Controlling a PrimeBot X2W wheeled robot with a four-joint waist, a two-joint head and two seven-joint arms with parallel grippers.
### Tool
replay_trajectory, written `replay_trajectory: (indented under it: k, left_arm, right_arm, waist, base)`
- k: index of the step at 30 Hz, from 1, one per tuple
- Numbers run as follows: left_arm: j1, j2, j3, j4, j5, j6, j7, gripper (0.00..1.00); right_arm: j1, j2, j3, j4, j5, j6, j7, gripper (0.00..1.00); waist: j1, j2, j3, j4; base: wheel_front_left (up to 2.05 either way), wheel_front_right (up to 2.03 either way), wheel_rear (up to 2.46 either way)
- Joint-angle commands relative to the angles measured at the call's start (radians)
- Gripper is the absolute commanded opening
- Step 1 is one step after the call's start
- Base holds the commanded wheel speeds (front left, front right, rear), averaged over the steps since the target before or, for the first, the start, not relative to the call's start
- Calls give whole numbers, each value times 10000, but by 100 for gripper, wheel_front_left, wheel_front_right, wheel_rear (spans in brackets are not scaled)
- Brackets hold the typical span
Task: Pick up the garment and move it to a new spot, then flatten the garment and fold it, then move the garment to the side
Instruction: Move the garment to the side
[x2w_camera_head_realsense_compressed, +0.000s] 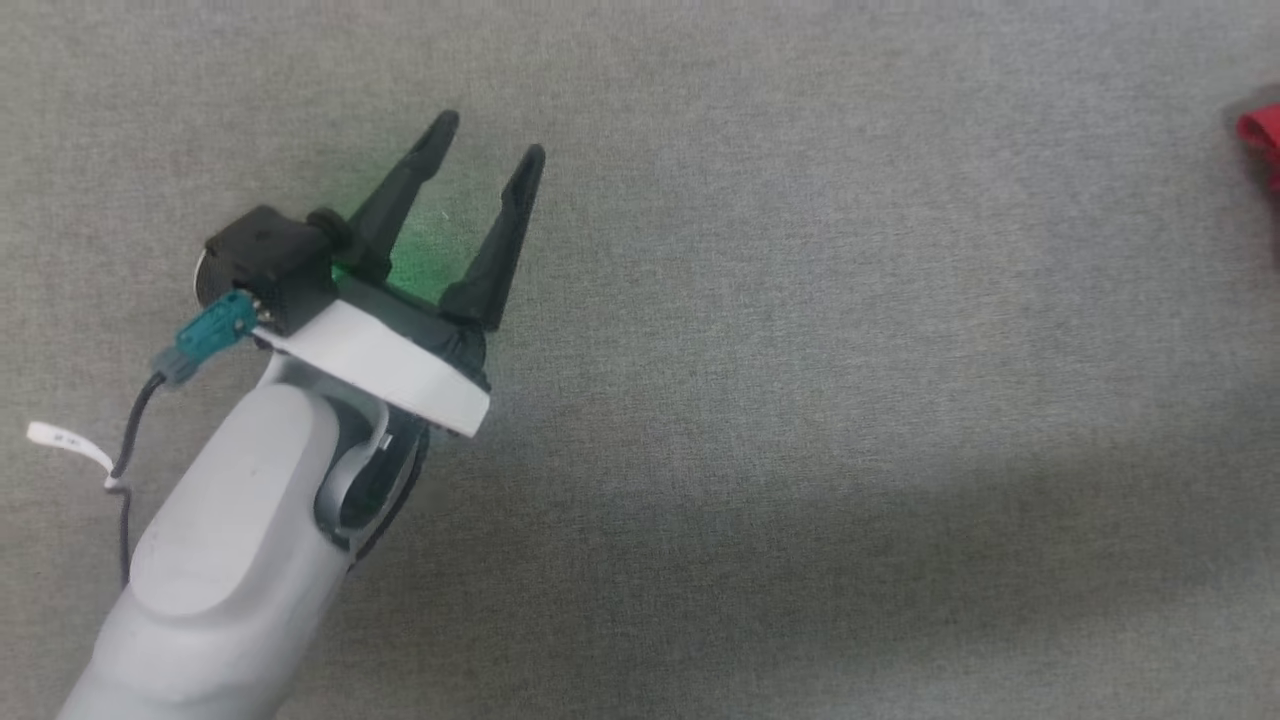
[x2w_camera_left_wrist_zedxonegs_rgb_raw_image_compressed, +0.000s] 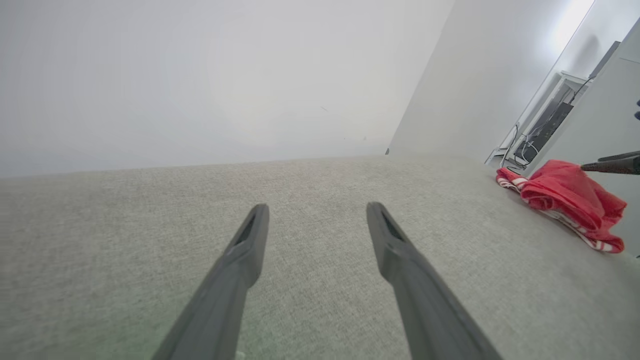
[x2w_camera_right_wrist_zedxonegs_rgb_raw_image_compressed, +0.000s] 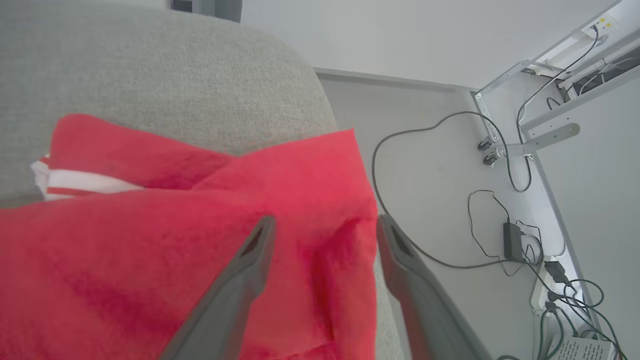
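Observation:
The red garment (x2w_camera_right_wrist_zedxonegs_rgb_raw_image_compressed: 150, 250) lies bunched near the rounded corner of the grey fabric surface (x2w_camera_right_wrist_zedxonegs_rgb_raw_image_compressed: 150, 65), its white striped end panel (x2w_camera_right_wrist_zedxonegs_rgb_raw_image_compressed: 75, 182) peeking out at the left. My right gripper (x2w_camera_right_wrist_zedxonegs_rgb_raw_image_compressed: 325, 222) is open just above the garment's edge, one finger over the cloth and the other past it. From the left wrist the garment (x2w_camera_left_wrist_zedxonegs_rgb_raw_image_compressed: 565, 200) is a red heap far to the right, with dark fingertips (x2w_camera_left_wrist_zedxonegs_rgb_raw_image_compressed: 612, 165) of the other arm touching its top. In the head view a sliver of the garment (x2w_camera_head_realsense_compressed: 1262, 140) sits at the right edge. My left gripper (x2w_camera_head_realsense_compressed: 490, 140) hovers open over bare fabric.
Beyond the surface's edge is a pale floor with cables (x2w_camera_right_wrist_zedxonegs_rgb_raw_image_compressed: 450, 165), a power adapter (x2w_camera_right_wrist_zedxonegs_rgb_raw_image_compressed: 514, 242) and a white metal frame (x2w_camera_right_wrist_zedxonegs_rgb_raw_image_compressed: 530, 135). A white wall (x2w_camera_left_wrist_zedxonegs_rgb_raw_image_compressed: 200, 75) rises behind the surface. A wide stretch of grey fabric (x2w_camera_head_realsense_compressed: 850, 400) lies between my left gripper and the garment.

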Motion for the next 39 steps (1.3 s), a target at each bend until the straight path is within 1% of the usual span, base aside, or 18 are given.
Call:
replay_trajectory:
  k: [1, 6, 7, 11, 17, 18, 20, 25, 31, 39]
  left_arm:
    - [245, 92, -37, -69, -73, -22, -47, 100]
    - [702, 273, 117, -184, -511, -22, -48, 100]
    - [702, 273, 117, -184, -511, -22, -48, 100]
    - [1123, 439, 397, -277, -675, -22, -48, 100]
    - [1904, 514, 1019, -438, -446, 113, -47, 100]
    - [2191, 561, 1206, -511, -386, 171, -47, 100]
    - [2501, 603, 1428, -602, -422, 249, -47, 100]
    - [3418, 743, 1936, -828, -365, 449, -47, 100]
    - [4468, 904, 2410, -1103, -268, 572, -49, 100]
    - [5741, 825, 3188, -1432, -159, 662, -47, 100]
  right_arm:
    - [-102, 99, 14, 42, 41, -19, -196, 100]
    - [-88, 495, 189, 22, 300, -19, -676, 100]
    - [-88, 495, 189, 22, 300, -19, -676, 100]
    - [135, 898, 435, -166, 672, -19, -1101, 100]
    - [694, 1623, 1001, -760, 1046, -19, -1815, 100]
    - [940, 1839, 1173, -947, 1213, -19, -2023, 100]
    - [1223, 2043, 1365, -1173, 1350, -19, -2260, 100]
    - [1937, 2395, 1728, -1712, 1789, -19, -2794, 100]
    - [2861, 2684, 2038, -2325, 2109, -19, -3491, 100]
    - [4140, 2979, 2121, -2977, 2084, -19, -4327, 100]
  waist:
    - [0, 0, -180, -31]
    - [0, 0, -685, -47]
    - [0, 0, -685, -47]
    - [0, 0, -1165, 13]
    - [0, 0, -1907, 241]
    - [0, 0, -2149, 357]
    - [0, 0, -2389, 465]
    - [0, 0, -2962, 715]
    - [0, 0, -3631, 956]
    - [0, 0, -4434, 1035]
  base:
    - [0, 0, 0]
    - [0, 0, 0]
    - [0, 0, 0]
    - [0, 0, 0]
    - [0, 0, 0]
    - [0, 0, 0]
    - [0, 0, 0]
    - [0, 0, 0]
    - [0, 0, 0]
    - [0, 0, 0]
